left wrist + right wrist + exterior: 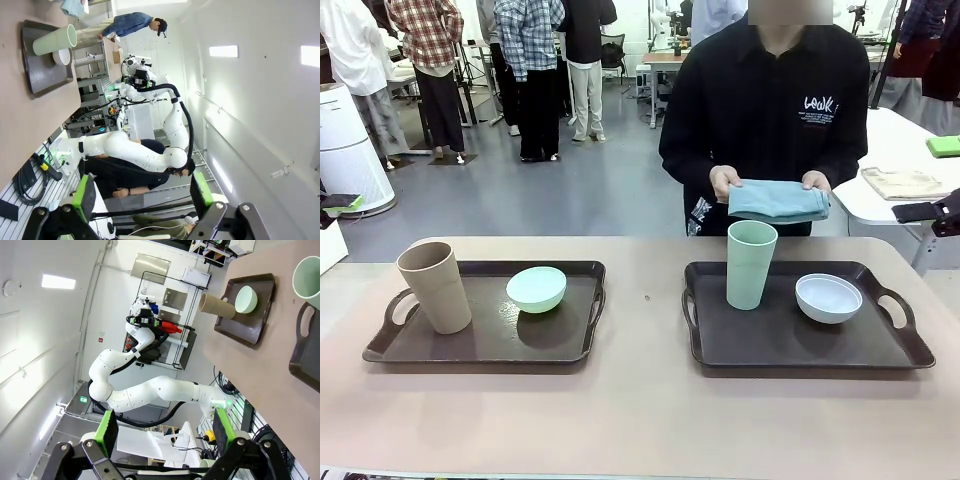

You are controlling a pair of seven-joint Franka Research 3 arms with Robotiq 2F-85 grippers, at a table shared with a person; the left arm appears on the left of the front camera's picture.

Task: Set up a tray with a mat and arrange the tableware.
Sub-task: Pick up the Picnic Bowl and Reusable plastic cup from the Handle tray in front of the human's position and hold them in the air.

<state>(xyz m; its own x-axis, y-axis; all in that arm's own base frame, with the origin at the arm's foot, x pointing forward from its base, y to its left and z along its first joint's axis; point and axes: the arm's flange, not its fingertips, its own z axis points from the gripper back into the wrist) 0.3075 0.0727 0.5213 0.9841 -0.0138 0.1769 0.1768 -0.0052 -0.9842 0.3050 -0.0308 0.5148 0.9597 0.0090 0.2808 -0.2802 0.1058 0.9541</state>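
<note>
Tableware: tan cup (434,286) and mint bowl (536,288) on left tray (490,342), pale green cup (751,264) and white bowl (828,297) on right tray (790,342); bare surface (645,330) between. Both left tool (143,189) and right tool (165,427) gape wide, empty.

A robotics lab was indicated by a white robot arm (150,390) seen mid-frame in the right wrist view and by people (528,60) gathered at the front view's upper left.

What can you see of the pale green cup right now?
The pale green cup is tall and handleless, widening slightly toward its open rim, and matte like plastic. It stands upright on the dark brown tray on the robot's right side, near the tray's far left corner, apart from the white bowl beside it. Only the tray touches it.
</note>
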